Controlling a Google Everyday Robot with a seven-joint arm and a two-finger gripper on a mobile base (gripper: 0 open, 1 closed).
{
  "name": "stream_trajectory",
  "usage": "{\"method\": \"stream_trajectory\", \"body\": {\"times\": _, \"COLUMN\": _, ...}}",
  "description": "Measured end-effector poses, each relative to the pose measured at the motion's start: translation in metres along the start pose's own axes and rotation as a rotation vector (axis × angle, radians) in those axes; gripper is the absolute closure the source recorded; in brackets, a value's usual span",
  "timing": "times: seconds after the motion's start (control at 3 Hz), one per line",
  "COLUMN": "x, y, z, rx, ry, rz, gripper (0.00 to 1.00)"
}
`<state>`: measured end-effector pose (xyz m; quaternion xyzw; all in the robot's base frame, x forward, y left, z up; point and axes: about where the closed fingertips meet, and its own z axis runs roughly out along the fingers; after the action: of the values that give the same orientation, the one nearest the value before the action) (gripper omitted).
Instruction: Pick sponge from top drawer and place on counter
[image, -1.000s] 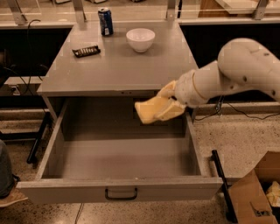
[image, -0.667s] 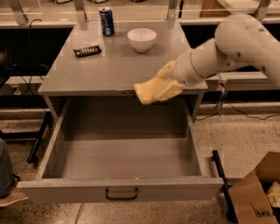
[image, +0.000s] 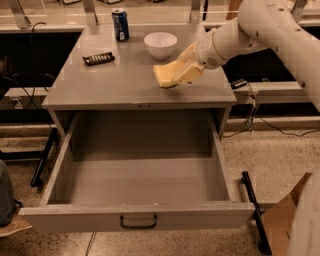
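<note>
over the right front part of the tabletop (image: 120, 82), the gripper (image: 186, 69) is closed on the sponge (image: 165, 76). it has the block pinched at its right end, so most of the sponge sticks out to the left. the underside hangs clear above the grey surface. the top drawer (image: 140, 180) below stands pulled well out, its grey floor bare.

the sponge looks light and soft — a foam block that should give under the grip rather than resist it. a modest squeeze ought to be enough, and a hard one would only crush it flat. its surface looks matt and a little grippy, so slipping seems unlikely. nothing about it seems fragile, and a short drop onto the tabletop should do no harm. the best hold is probably across its thickness, on the broad flat faces, near the middle or at one end as now. held by the end, the free part may sag a little.

it is pale yellow — a thick slab with wavy, curved sides and a rounded corner toward the camera. its colour is close to the cream gripper's, and it is smaller than the white bowl (image: 160, 45) just behind it. a blue can (image: 120, 24) and a dark packet (image: 98, 58) sit well apart, toward the back left.
</note>
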<state>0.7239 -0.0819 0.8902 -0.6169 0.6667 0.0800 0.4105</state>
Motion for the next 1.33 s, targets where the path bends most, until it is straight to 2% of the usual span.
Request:
{"method": "stream_trajectory", "body": {"times": 0.33, "x": 0.006, "y": -0.033, "z": 0.016, "rx": 0.071, "ry": 0.008, "rz": 0.096, "gripper": 0.73}}
{"method": "stream_trajectory", "body": {"times": 0.67, "x": 0.01, "y": -0.043, "z": 0.026, "rx": 0.091, "ry": 0.015, "rz": 0.141, "gripper": 0.5}}
{"method": "stream_trajectory", "body": {"times": 1.0, "x": 0.013, "y": -0.045, "z": 0.035, "rx": 0.08, "ry": 0.029, "rz": 0.169, "gripper": 0.27}}
{"method": "stream_trajectory", "body": {"times": 1.33, "x": 0.017, "y": -0.043, "z": 0.039, "rx": 0.067, "ry": 0.015, "rz": 0.185, "gripper": 0.04}}
